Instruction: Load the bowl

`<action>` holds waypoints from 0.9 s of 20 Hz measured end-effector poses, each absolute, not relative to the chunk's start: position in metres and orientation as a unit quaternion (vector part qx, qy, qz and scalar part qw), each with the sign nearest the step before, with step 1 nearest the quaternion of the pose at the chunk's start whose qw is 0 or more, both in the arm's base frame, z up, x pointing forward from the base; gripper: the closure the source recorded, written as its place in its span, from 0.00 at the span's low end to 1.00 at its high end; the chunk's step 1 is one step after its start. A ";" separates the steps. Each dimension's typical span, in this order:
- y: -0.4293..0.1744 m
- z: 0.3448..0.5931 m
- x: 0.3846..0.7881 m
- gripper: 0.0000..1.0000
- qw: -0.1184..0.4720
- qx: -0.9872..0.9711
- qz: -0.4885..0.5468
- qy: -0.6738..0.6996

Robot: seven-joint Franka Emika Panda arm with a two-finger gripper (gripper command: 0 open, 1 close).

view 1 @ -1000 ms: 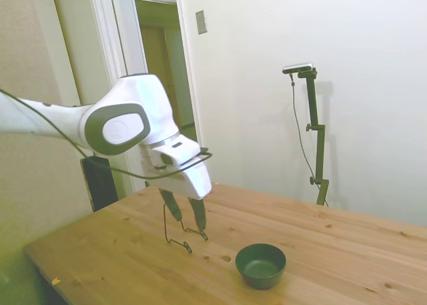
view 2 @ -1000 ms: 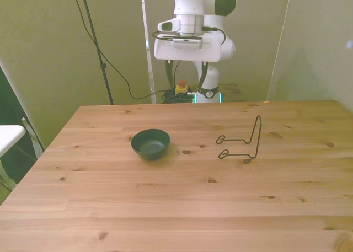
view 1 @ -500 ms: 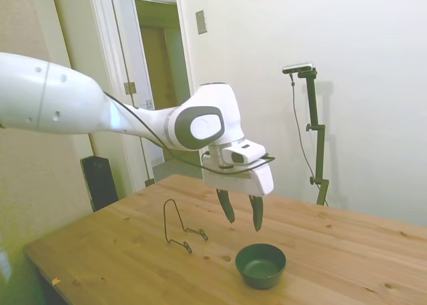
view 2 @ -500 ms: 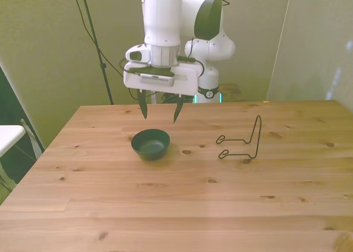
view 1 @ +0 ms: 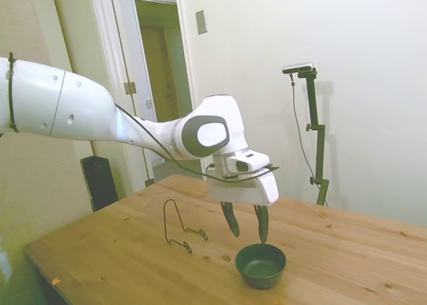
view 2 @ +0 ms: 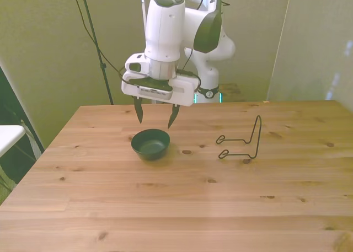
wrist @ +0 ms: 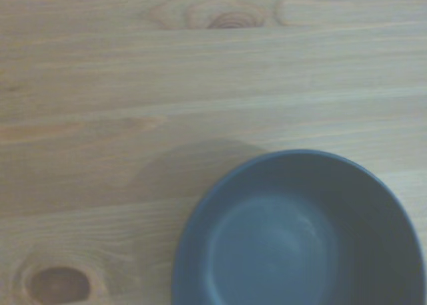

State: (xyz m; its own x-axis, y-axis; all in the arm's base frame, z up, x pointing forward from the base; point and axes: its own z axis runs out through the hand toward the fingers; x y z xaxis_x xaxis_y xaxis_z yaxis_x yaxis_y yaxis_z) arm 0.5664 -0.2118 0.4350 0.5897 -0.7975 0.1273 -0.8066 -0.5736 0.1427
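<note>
The small dark green bowl [view 1: 260, 265] [view 2: 150, 144] [wrist: 300, 231] stands upright and empty on the wooden table [view 2: 176, 208], toward the front view's left. My gripper [view 1: 247, 234] [view 2: 155, 119] hangs open just above the bowl's far rim, with nothing between its fingers. The fingertips are a short way above the rim and do not touch it. In the wrist view the bowl's empty inside fills one corner.
A thin black wire rack [view 1: 201, 233] [view 2: 243, 143] stands on the table toward the front view's right, well apart from the bowl. A doorway [view 1: 157, 85] lies behind the arm in the side view.
The arm has swung out from near its base over the table, then dropped lower over the bowl. The gripper stays open. Bowl and rack have not moved.
</note>
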 end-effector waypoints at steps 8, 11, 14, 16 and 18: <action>-0.189 0.415 0.573 0.00 0.062 0.892 0.008 -0.447; -0.184 0.409 0.572 0.00 0.062 0.894 0.006 -0.444; -0.183 0.408 0.575 0.00 0.060 0.895 0.013 -0.442; -0.180 0.405 0.579 0.00 0.056 0.895 0.016 -0.443; -0.176 0.400 0.584 0.00 0.050 0.895 0.013 -0.443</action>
State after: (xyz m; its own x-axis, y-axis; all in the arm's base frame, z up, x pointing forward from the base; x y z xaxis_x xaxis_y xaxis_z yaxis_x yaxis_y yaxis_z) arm 0.5843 -0.1764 0.4001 0.6066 -0.7921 0.0679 -0.7947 -0.6019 0.0789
